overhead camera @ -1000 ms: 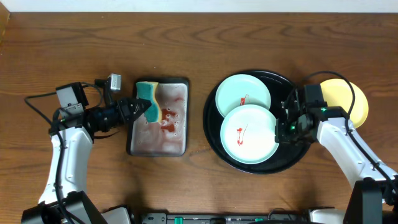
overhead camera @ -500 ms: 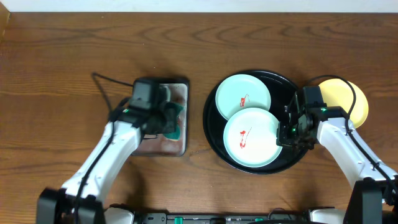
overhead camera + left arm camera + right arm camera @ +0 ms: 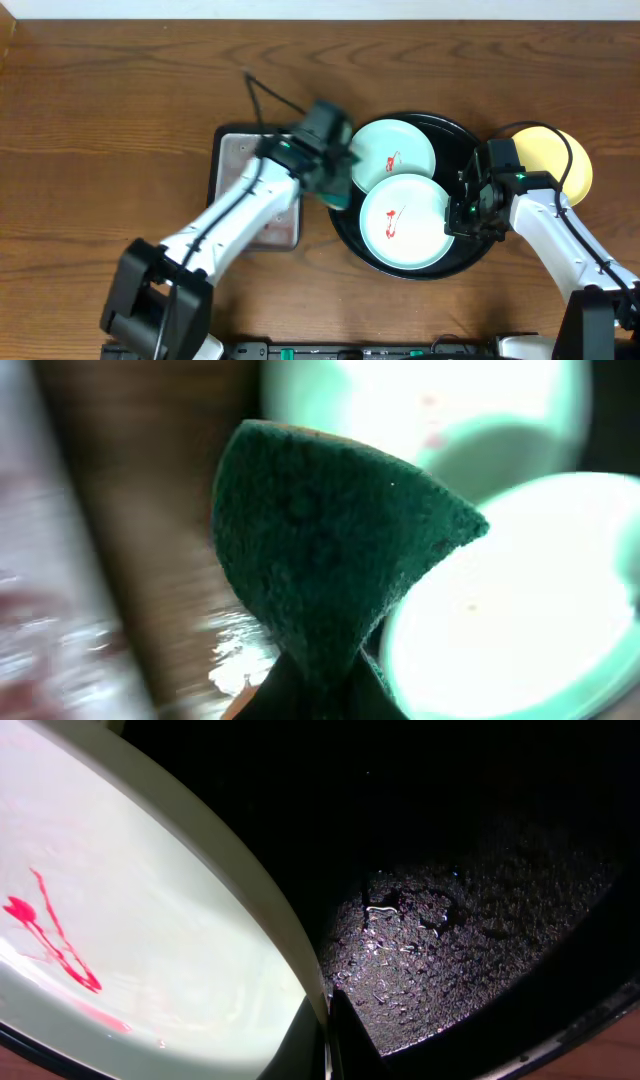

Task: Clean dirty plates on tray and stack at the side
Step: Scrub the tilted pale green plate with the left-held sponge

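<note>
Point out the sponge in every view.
Overhead: sponge sits mid-frame, at the tray's left rim.
Left wrist: centre, filling much of the picture.
Right wrist: not in it.
Shared landmark: the near plate, lower right in the left wrist view, left in the right wrist view.

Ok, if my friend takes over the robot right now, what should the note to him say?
Grippers: the left gripper is shut on the green sponge, over the black tray's left rim. The right gripper is shut on the near mint plate's right rim.
Plates: the near mint plate and the far mint plate lie on the tray, both red-smeared. The yellow plate sits on the table to its right.
Done: the yellow plate looks clean.
Left: scrub both mint plates, then probably stack them on the yellow one.
</note>
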